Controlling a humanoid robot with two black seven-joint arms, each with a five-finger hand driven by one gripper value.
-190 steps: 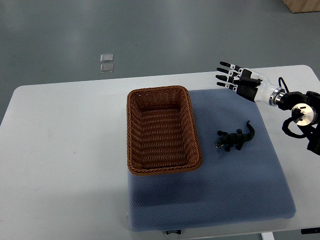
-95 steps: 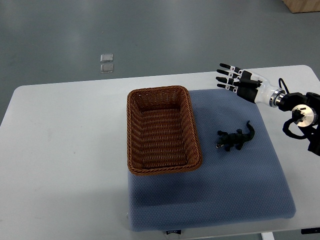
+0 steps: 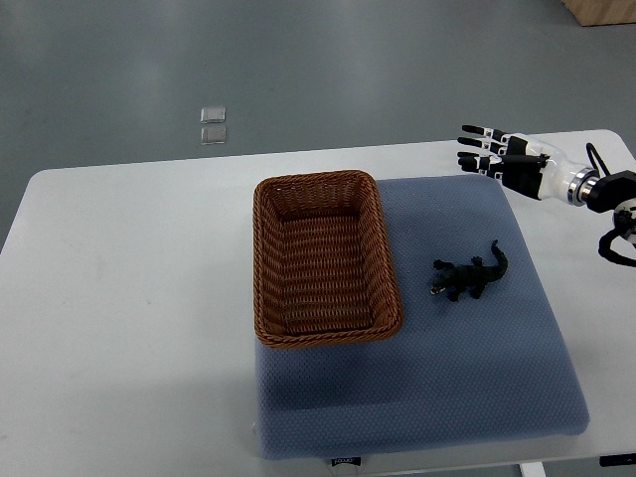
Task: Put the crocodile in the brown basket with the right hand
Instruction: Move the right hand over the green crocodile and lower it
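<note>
Rightward in the frame is where the robot's right hand (image 3: pixel 507 162) has gone since the earlier pictures. It has pulled back toward the 3 o'clock edge, and less of its forearm and wrist joint shows than before. The black-and-white hand hangs over the far right corner of the table, its fingers (image 3: pixel 477 131) spread and straight, pointing toward 9 o'clock, holding nothing.

The small dark green toy crocodile (image 3: pixel 469 276) has not shifted. It lies flat on the blue padded fabric mat (image 3: pixel 447 388), snout toward 8 o'clock and tail curling up toward 1 o'clock. It sits at 3 o'clock from the brown rectangular woven wicker basket (image 3: pixel 261 260), near its right wall but not touching it. The hand is at about 1 o'clock from the crocodile, well apart from it.

The basket stands with its long sides running from 12 to 6 o'clock, its left wall on the bare white rounded tabletop (image 3: pixel 129 288) and the rest of it on the mat's left part. Nothing lies inside it.

On the grey floor (image 3: pixel 397 60) beyond the table, at 11 o'clock from the basket, are two small clear square tiles (image 3: pixel 212 124), one above the other. A light wooden corner (image 3: pixel 601 10) shows at the picture's top right.
</note>
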